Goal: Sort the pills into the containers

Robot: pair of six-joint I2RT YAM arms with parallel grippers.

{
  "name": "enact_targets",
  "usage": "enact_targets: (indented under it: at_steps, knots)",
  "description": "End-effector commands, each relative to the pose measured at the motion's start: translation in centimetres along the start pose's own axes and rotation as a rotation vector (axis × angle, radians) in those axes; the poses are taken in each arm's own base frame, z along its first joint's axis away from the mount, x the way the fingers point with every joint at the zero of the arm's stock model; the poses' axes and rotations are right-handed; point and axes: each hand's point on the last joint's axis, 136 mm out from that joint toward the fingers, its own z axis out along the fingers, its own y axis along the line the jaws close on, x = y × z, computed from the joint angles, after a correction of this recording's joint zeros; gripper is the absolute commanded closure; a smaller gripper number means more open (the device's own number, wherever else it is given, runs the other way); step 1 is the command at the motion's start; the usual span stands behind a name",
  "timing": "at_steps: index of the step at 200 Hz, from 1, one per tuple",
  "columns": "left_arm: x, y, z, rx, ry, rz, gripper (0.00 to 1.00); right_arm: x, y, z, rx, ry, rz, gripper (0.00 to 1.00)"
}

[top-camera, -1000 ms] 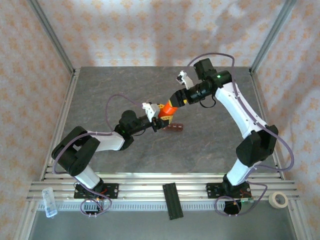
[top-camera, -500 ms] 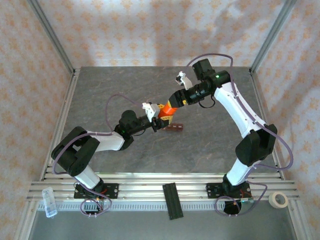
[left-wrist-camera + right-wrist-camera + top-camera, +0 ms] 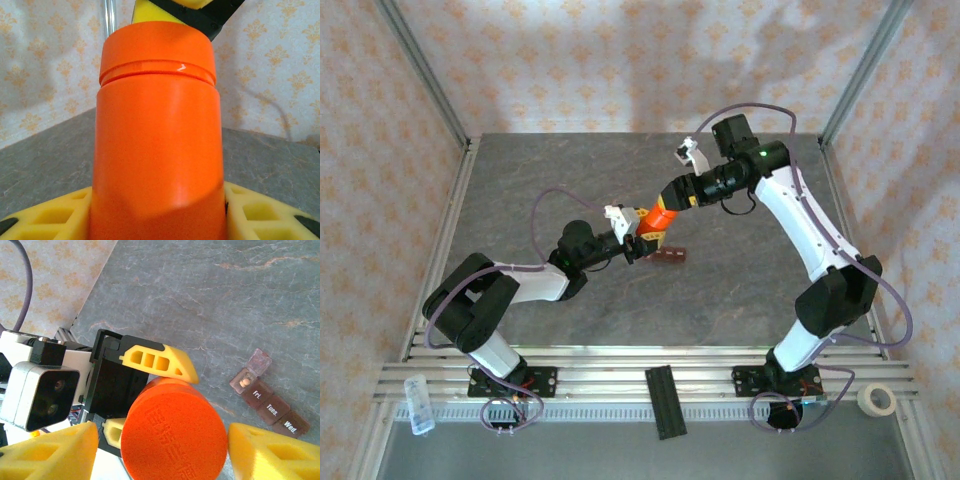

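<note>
Grey veined table (image 3: 570, 330) bears containers (image 3: 270, 407) (patterned walls (image 3: 620, 60)).

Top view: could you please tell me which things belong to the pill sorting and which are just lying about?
For the job: orange bottle, pill box.
Lying about: black ribbed bar, tape roll, clear plastic case.

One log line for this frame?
left gripper: holds orange bottle | right gripper: around cap, grip unclear | pill organizer: one lid open, pill inside
</note>
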Motion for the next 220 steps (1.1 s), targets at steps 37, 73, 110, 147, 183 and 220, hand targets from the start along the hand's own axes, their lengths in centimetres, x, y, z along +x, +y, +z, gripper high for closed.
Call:
enact_targets:
  at_steps: [37, 73, 110, 147, 183, 220]
  knots:
    - [-3.3, -0.7, -0.1, 0.027, -0.100, 0.052, 1.00, -0.1, 0.1, 0.0, -0.021, -0.013, 0.001, 0.33]
    - [-3.4, -0.6, -0.1, 0.026, -0.103, 0.053, 1.00, -0.1, -0.1, 0.3, -0.022, -0.006, 0.008, 0.42]
    - [-3.5, -0.7, -0.1, 0.028, -0.104, 0.052, 1.00, 0.2, -0.5, 0.7, -0.017, 0.003, 0.021, 0.40]
    - [-3.5, -0.7, -0.1, 0.029, -0.104, 0.053, 1.00, 0.3, -0.9, 0.9, -0.005, 0.004, 0.028, 0.39]
    - [-3.4, -0.7, -0.1, 0.027, -0.102, 0.050, 1.00, 0.4, -0.9, 1.0, -0.013, 0.007, 0.033, 0.46]
    - [-3.5, -0.6, 0.0, 0.026, -0.105, 0.051, 1.00, 0.6, -1.1, 1.8, -0.031, 0.008, 0.092, 0.51]
